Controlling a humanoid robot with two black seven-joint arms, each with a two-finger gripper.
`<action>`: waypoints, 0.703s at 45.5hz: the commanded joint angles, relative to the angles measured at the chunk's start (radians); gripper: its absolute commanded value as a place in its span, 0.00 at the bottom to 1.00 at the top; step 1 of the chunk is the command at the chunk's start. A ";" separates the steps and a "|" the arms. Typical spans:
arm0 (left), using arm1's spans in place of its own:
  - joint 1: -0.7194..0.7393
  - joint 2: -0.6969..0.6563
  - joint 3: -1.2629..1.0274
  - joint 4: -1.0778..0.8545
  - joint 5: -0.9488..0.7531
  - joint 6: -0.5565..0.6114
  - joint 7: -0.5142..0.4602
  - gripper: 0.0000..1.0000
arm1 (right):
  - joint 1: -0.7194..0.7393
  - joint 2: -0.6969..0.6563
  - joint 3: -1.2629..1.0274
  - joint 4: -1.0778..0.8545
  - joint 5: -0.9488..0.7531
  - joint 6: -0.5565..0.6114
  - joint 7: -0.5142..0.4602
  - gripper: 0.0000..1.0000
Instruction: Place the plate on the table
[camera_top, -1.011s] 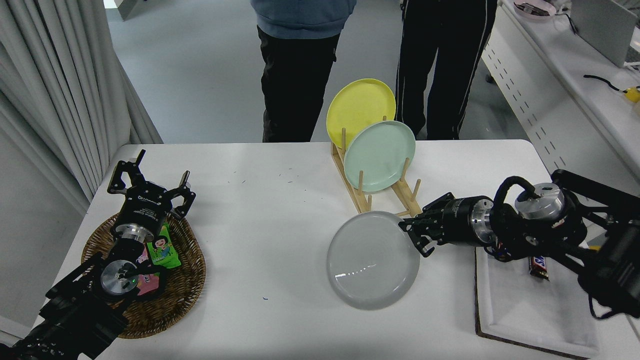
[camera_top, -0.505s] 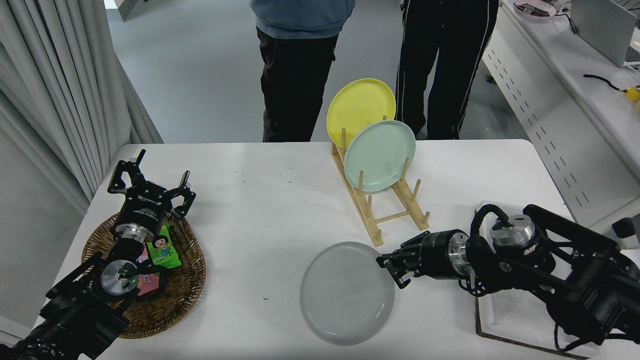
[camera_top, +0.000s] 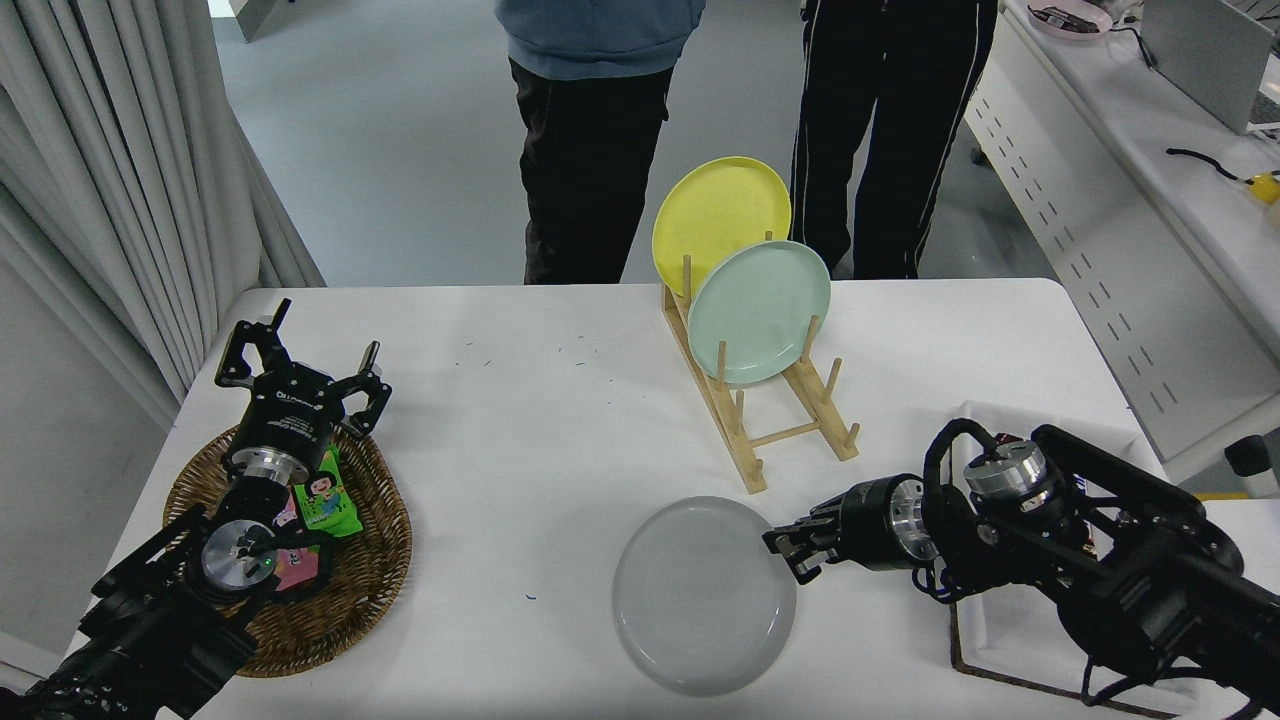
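Observation:
The light grey plate (camera_top: 700, 600) is held tilted low over the white table (camera_top: 540, 440), near its front edge and right of the middle. My right gripper (camera_top: 792, 552) reaches in from the right and is shut on the plate's upper right rim, low over the tabletop. My left gripper (camera_top: 300, 362) is parked open and empty at the far edge of a wicker basket at the lower left.
A wooden rack (camera_top: 790, 420) behind the grey plate holds a mint green plate (camera_top: 758, 310) and a yellow plate (camera_top: 715, 215). The wicker basket (camera_top: 375, 560) holds snack packets. A white tray (camera_top: 1030, 630) with a dark rim lies under my right arm. Two people stand at the far side.
My right gripper carried the grey plate from beside the rack toward the front edge and is still lowering it, tilted, to the table. The left arm has not moved.

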 joint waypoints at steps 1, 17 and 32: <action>0.000 0.000 0.000 0.000 0.000 0.000 0.001 1.00 | -0.005 0.015 0.003 -0.041 -0.012 0.012 -0.012 0.00; 0.000 0.000 0.000 0.000 0.000 0.000 0.000 1.00 | -0.002 0.048 0.005 -0.078 -0.041 0.033 -0.016 0.00; 0.000 0.000 0.000 0.000 0.000 0.000 0.000 1.00 | -0.002 0.051 0.003 -0.080 -0.049 0.033 -0.016 0.00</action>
